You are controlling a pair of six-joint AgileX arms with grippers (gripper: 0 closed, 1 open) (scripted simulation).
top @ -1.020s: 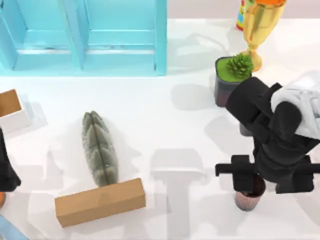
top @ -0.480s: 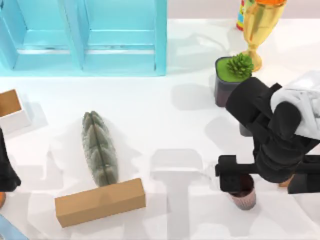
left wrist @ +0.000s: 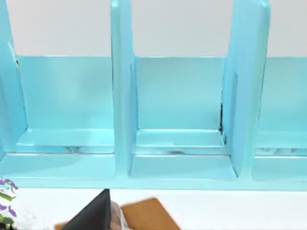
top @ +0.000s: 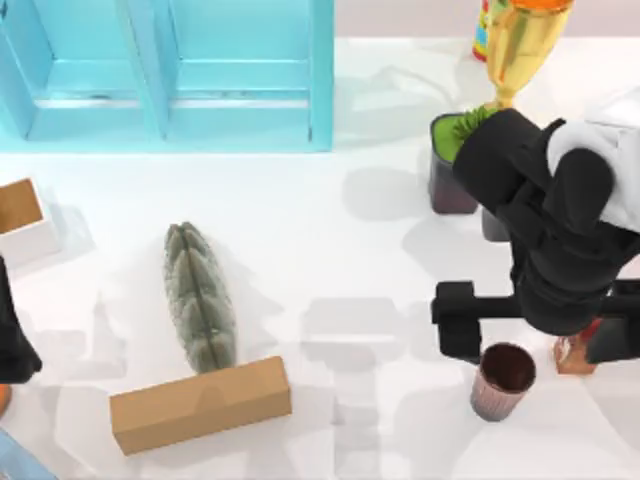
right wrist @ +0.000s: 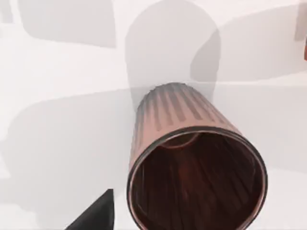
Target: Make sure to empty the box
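A small white box (top: 22, 222) with a brown inside sits at the table's left edge; nothing shows inside it. A ribbed brown cup (top: 501, 381) stands upright on the table at the right, also seen as the cup (right wrist: 192, 163) from the right wrist. My right gripper (top: 535, 335) hangs above and just behind it, open wide, fingers clear of the cup. One dark fingertip (right wrist: 93, 213) shows beside the cup. My left gripper (top: 12, 345) is parked at the left edge near the box, open.
A blue shelf unit (top: 170, 70) spans the back left. A grey-green ridged object (top: 200, 295) and a long brown block (top: 200, 403) lie front left. A potted plant (top: 452, 165), a gold trophy (top: 520, 50) and a small reddish object (top: 575, 355) crowd the right.
My right gripper opened, let go of the cup and lifted back from it. The cup now stands alone on the table. The left arm has not moved.
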